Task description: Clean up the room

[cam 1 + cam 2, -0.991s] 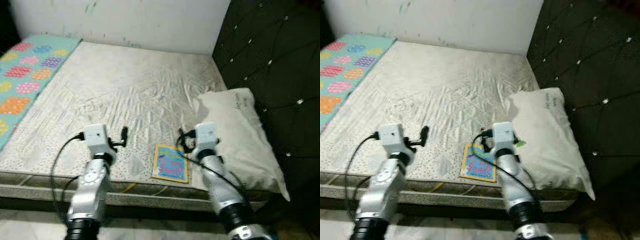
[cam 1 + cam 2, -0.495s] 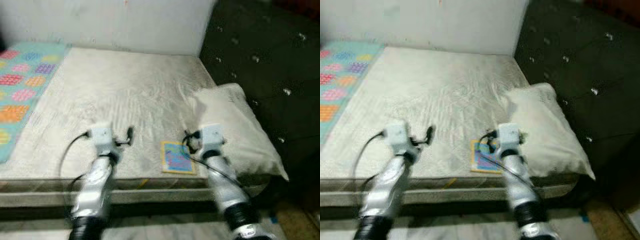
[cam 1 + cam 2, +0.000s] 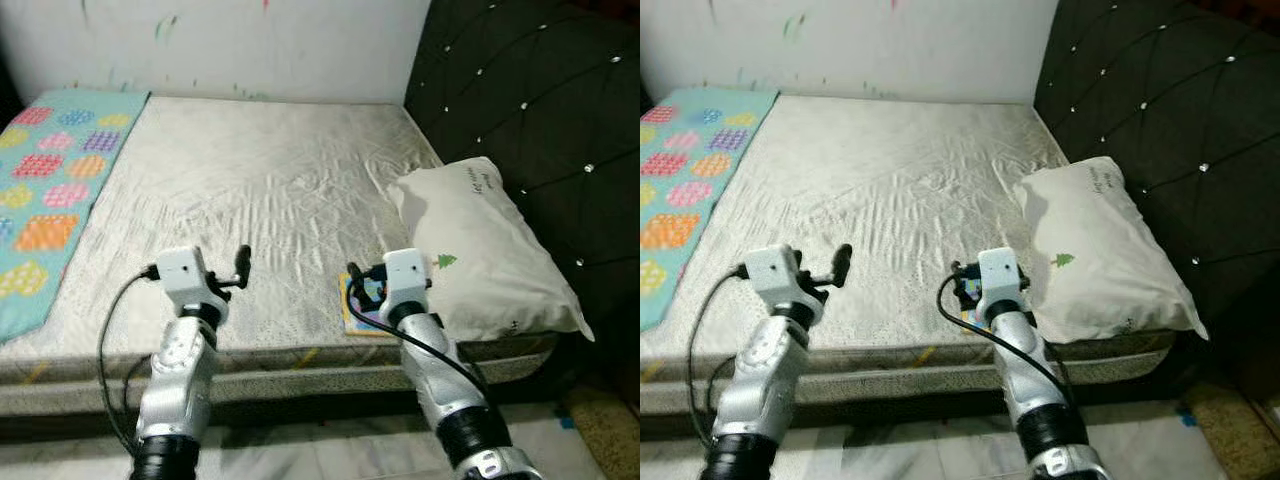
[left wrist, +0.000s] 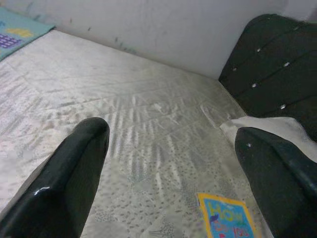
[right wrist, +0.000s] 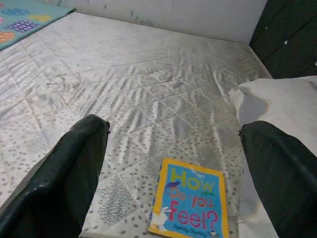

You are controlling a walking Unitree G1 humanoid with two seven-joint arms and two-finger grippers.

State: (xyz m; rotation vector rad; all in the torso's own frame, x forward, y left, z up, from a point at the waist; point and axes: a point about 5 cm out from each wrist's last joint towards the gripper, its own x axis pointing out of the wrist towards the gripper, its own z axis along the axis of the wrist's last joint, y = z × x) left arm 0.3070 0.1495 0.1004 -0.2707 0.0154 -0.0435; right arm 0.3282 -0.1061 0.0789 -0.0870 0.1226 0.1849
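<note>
A thin blue book with a yellow border (image 5: 190, 206), titled "How Do You Feel?", lies flat on the bare mattress (image 3: 250, 180) near its front edge, close beside a white pillow (image 3: 480, 250). My right gripper (image 5: 173, 126) hovers open just short of the book, which lies between and below its fingers; from the head it partly covers the book (image 3: 358, 312). My left gripper (image 4: 171, 133) is open over the mattress to the left, holding nothing, with the book (image 4: 225, 218) off to its right.
A teal blanket with coloured patches (image 3: 50, 170) lies along the mattress's left side. A dark tufted headboard (image 3: 540, 100) rises on the right behind the pillow. A white wall (image 3: 250, 40) backs the bed. Pale floor (image 3: 330, 460) shows below the bed edge.
The whole view has shifted and sharpened after a blurred frame, so the camera moved. Both arms keep their raised pose; the right gripper now overlaps the book's far and right sides.
</note>
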